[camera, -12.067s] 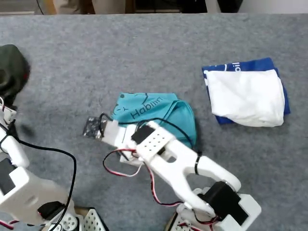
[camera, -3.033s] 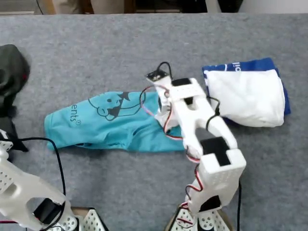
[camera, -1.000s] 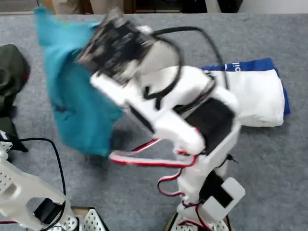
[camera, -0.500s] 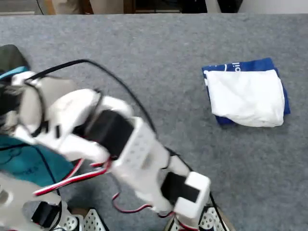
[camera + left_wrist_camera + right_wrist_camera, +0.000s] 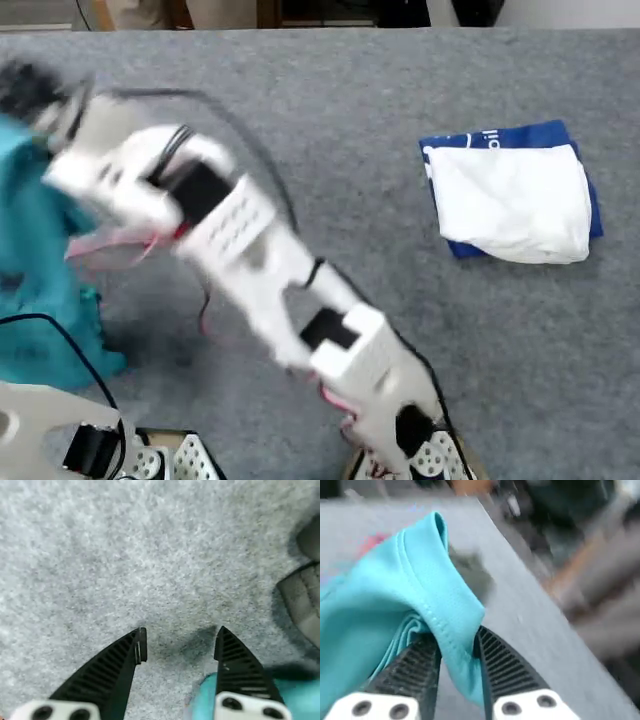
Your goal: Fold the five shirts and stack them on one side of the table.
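Right gripper [image 5: 455, 640] pinches the teal shirt [image 5: 380, 595] — left gripper [image 5: 182, 632] gapes above the table [image 5: 150, 555] — folded stack [image 5: 510, 205] well apart.

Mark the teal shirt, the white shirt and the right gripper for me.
teal shirt [image 5: 375, 605]: right wrist view, bunched fabric near the hem.
white shirt [image 5: 515, 205]: high view, middle of its folded top.
right gripper [image 5: 455, 642]: right wrist view, midway between its fingertips.

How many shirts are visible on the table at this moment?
4: a teal shirt held by the right gripper at the table's left edge; a dark grey-green shirt bunched at left; a white shirt folded atop a blue shirt at right. Others may hide behind the arm.
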Robot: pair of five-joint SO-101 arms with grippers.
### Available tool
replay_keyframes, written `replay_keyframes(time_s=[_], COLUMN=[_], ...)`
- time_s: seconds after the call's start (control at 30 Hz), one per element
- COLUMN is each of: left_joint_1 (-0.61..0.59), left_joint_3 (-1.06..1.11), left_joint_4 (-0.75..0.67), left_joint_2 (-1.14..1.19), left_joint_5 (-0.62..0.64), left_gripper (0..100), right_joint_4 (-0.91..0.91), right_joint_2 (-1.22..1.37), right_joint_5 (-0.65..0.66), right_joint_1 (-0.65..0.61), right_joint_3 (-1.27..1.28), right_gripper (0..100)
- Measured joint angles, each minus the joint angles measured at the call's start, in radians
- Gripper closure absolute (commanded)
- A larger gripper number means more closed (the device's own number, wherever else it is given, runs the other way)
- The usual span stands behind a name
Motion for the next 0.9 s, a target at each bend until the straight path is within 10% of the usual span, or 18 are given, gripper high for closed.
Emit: replay_keyframes(time_s=[0.4, 0.9], left_joint_1=[0.031, 0.236], left_joint_3=[0.012, 0.021], left_joint_4=[0.012, 0.140], left_joint_2=[0.000, 0.000], left_joint_5=[0.028, 0.029], left_gripper=[77, 81], right_joint_4=[0.000, 0.339], right_joint_2=[0.230, 0.298], right_joint_5=[0.003, 0.213], right_joint_1=[0.485, 0.565], right_joint_3=[0.000, -0.244], right_gripper=[99.6, 99.7])
